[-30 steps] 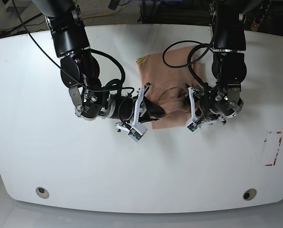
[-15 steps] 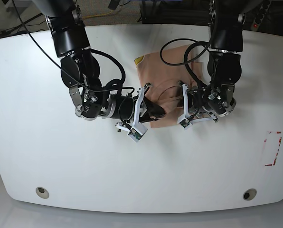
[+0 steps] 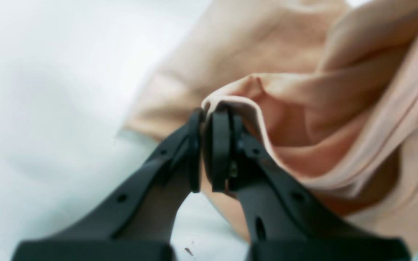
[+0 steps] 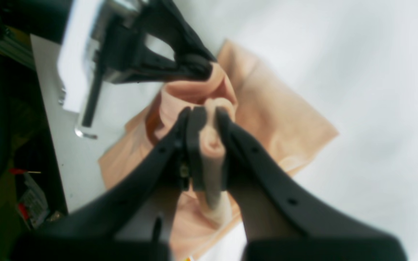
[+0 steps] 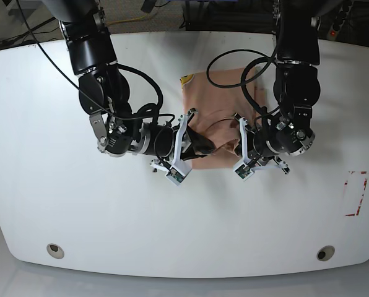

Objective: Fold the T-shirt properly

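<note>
The peach T-shirt (image 5: 218, 93) lies partly folded and bunched at the middle back of the white table (image 5: 42, 154). My right gripper (image 5: 210, 147) reaches in from the left and is shut on a thick rolled fold of the shirt (image 4: 212, 148); the wrist view shows its tips (image 4: 209, 116) pinching it. My left gripper (image 5: 239, 148) comes from the right and is shut on a raised edge of the shirt (image 3: 303, 108), with its tips (image 3: 204, 121) closed on the fabric. The two grippers are close together over the shirt's near edge, and the cloth between them is lifted and creased.
A red tape rectangle (image 5: 356, 193) marks the table at the right. Two round holes (image 5: 55, 250) (image 5: 325, 253) sit near the front edge. Black cables (image 5: 135, 74) loop off both arms. A yellow tag (image 5: 185, 79) shows at the shirt's far left corner.
My left gripper has moved closer to the right gripper and up a little, and has shut on the shirt edge. The shirt is more bunched. The right arm has hardly moved.
</note>
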